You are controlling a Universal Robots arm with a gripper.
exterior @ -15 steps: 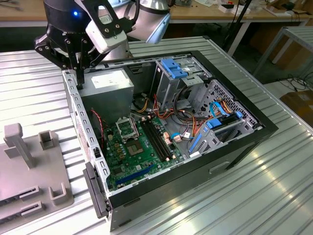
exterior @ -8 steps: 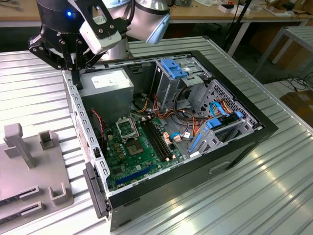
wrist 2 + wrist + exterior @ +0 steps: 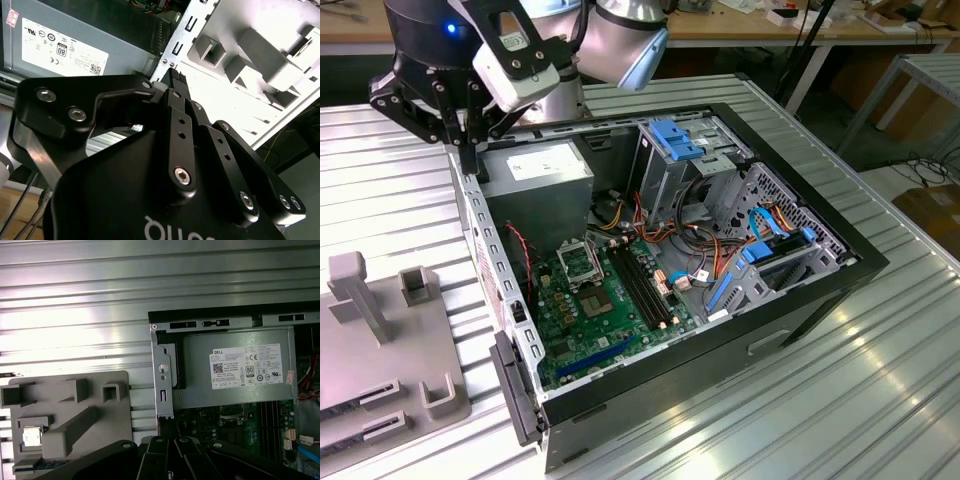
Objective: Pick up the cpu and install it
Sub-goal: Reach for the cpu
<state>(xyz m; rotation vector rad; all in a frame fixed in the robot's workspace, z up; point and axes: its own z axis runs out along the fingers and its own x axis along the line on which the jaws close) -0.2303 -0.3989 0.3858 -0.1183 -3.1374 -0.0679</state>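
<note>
Exterior view: ribbed metal table (image 3: 880,390), tool (image 3: 470,165) above, wooden workbenches (image 3: 880,37) beyond

First wrist view: grey fixture (image 3: 100,410) cut off at the picture's edge. The cpu (image 3: 32,436) in its recess is too small for surface detail. The hand (image 3: 169,427) is truncated by the edge and covers part of the motherboard (image 3: 205,422). The power supply (image 3: 235,365) hides more of it.

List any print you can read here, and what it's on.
Label on the power supply: logos and fine print, too small to read reliably.
Pink sticker beside it: blurred.
Lettering on the gripper: cut off at the picture's edge.
</note>
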